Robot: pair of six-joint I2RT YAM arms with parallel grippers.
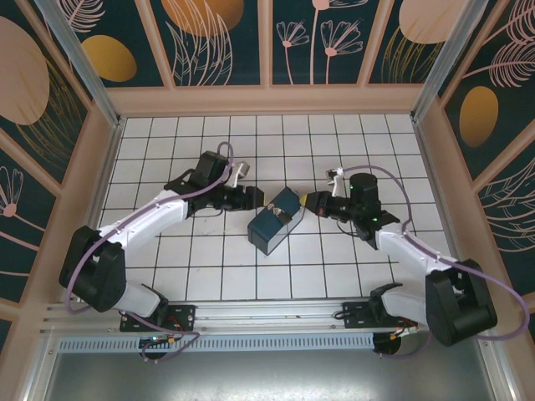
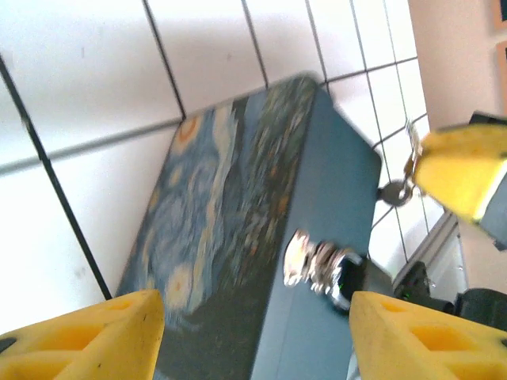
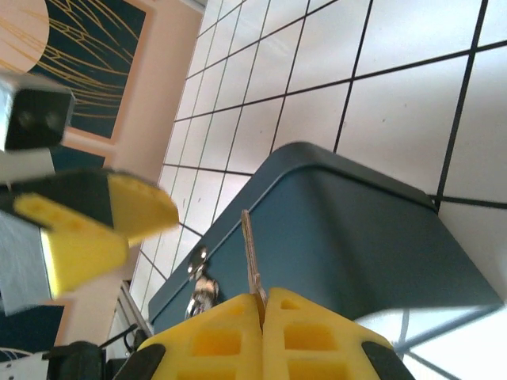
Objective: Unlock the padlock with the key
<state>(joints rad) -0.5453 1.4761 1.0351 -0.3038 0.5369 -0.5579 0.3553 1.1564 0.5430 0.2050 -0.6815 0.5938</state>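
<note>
The right gripper [image 3: 263,305] is pinched tight on the key [image 3: 249,252]. Its two yellow fingers [image 3: 214,340] are pressed flat together, and the slim blade sticks straight out past their tips. The blade points at the plain blue face of the box [image 3: 348,237], and its tip sits just over that face. I cannot tell whether metal actually touches the box. The padlock [image 2: 341,275] hangs a little way along the same face, a small cluster of shiny metal with a darker body. It is near the key but clearly apart from it.

Opposite, the left gripper [image 2: 253,309] stands with its jaws spread wide and holds nothing. The swirl-painted lid of the box lies in the gap ahead of its yellow fingers [image 2: 103,336]. From its wrist view the right gripper's yellow fingertip shows just off the box's far corner.

From above, the box lies at an angle in the middle of the white tiled table [image 1: 209,267]. The two grippers close in on it from either side, the left at its upper-left corner and the right at its upper-right end.
</note>
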